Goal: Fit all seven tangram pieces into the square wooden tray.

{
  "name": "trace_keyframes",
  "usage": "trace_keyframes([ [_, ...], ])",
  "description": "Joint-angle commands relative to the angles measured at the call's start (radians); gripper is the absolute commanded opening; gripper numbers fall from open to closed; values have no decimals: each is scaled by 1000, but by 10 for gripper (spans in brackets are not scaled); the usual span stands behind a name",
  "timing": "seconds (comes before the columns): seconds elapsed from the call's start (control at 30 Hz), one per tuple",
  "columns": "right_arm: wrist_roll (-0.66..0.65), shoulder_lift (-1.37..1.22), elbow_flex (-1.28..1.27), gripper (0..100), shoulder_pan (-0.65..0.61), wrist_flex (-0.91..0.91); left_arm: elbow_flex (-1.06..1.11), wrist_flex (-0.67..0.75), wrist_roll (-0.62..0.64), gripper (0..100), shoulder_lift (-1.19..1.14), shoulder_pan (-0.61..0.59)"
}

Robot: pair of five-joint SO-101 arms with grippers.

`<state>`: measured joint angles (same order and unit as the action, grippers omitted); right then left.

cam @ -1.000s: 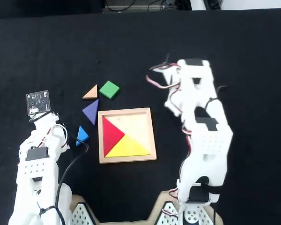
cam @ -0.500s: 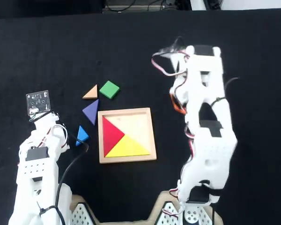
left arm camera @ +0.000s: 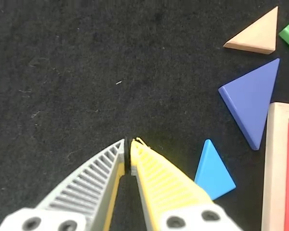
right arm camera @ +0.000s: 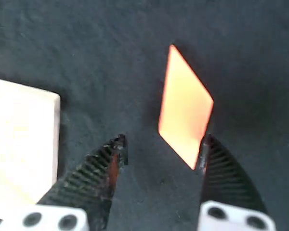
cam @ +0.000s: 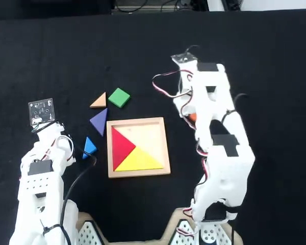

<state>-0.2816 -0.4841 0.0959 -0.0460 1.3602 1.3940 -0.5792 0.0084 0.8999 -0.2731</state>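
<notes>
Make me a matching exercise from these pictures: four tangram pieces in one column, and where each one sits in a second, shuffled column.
Pieces:
1. red triangle
2. green square
3. orange parallelogram
4. light blue triangle

Places:
A. on the table close beside the shut left gripper
B. inside the wooden tray
C. outside the tray, next to the tan triangle
D. just in front of the open right gripper

Pairs: 1-B, 2-C, 3-D, 4-A.
</notes>
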Motion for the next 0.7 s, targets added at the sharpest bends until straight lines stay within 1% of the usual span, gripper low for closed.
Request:
trace_keyframes([
  [0.0, 8, -15, 56, 249, -5, -18, -5, 21, -9, 33, 20, -12],
  [0.3, 2, -128, 154, 247, 17, -15, -5, 21, -9, 33, 20, -12],
  [0.6, 8, -143, 223, 246, 11, -12, -5, 21, -9, 33, 20, -10],
  [0.67, 8, -143, 223, 214, 15, -12, -5, 21, -9, 33, 20, -10],
])
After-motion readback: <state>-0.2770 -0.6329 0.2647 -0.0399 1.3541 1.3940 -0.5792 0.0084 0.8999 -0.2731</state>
